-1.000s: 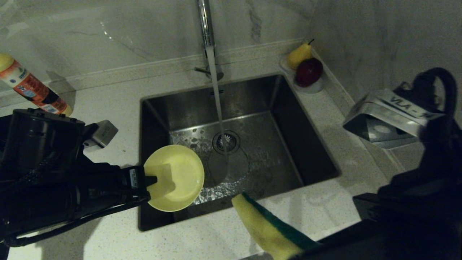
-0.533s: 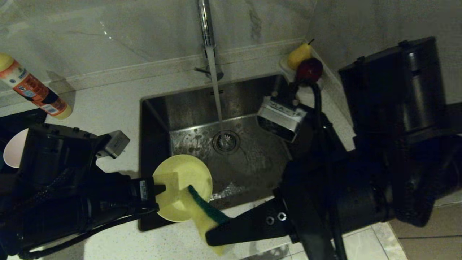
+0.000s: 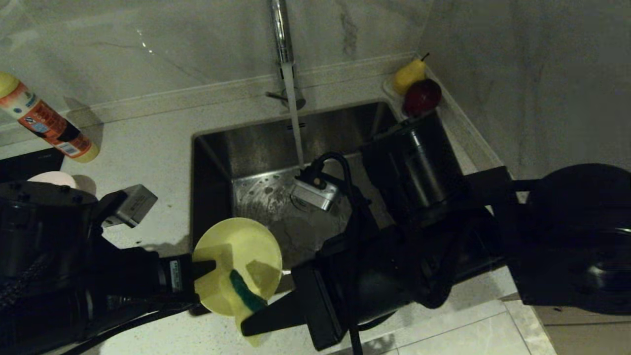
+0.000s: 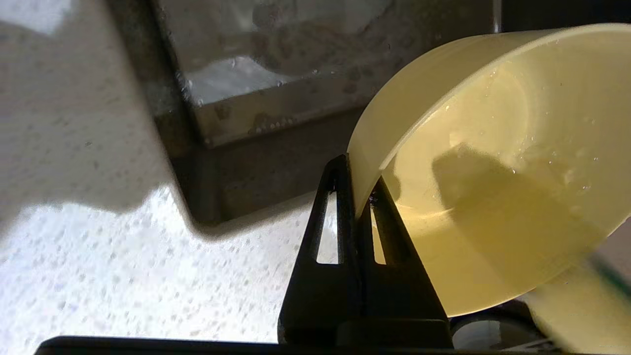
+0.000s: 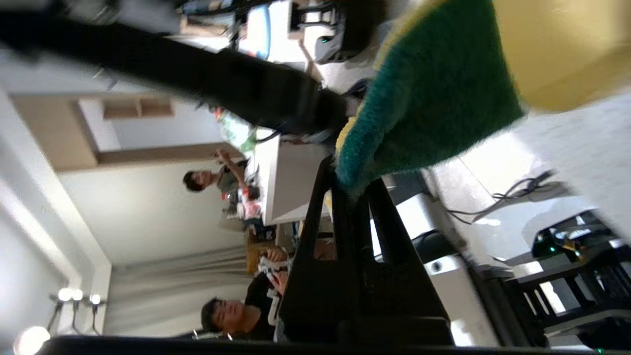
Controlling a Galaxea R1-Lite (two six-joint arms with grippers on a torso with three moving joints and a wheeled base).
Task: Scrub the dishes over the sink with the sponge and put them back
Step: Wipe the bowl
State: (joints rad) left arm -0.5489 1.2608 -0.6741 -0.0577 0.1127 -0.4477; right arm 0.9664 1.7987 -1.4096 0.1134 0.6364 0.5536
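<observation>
Head view shows my left gripper (image 3: 209, 268) at the lower left of the frame, clamped on the rim of the yellow bowl (image 3: 246, 251), which I hold tilted with its hollow facing up and to the right, over the near left corner of the sink (image 3: 212, 162). My right gripper (image 3: 246, 323) comes in from the right to the lower centre, pinched tight on the sponge (image 3: 244, 293); it is held above the opening of the yellow bowl near the lower rim, and its yellow foam hangs past the rim.

Left wrist view has my two fingers (image 4: 345, 197) closed on the bowl's wall, one inside and one outside, with drops of water on the inner surface.

The sink holds running water from the tap (image 3: 281, 34), the stream falling toward the middle, where my right arm's wrist camera covers the drain. At the upper right corner of the counter a small white dish (image 3: 392, 88) carries a pear (image 3: 408, 74) and a dark red apple (image 3: 422, 97). A pale pink bowl (image 3: 49, 177) peeks out at the left edge behind my left arm, with an orange bottle (image 3: 44, 125) lying above it.

Bare counter (image 3: 148, 143) lies left of the sink; my right arm fills the sink's right half.
</observation>
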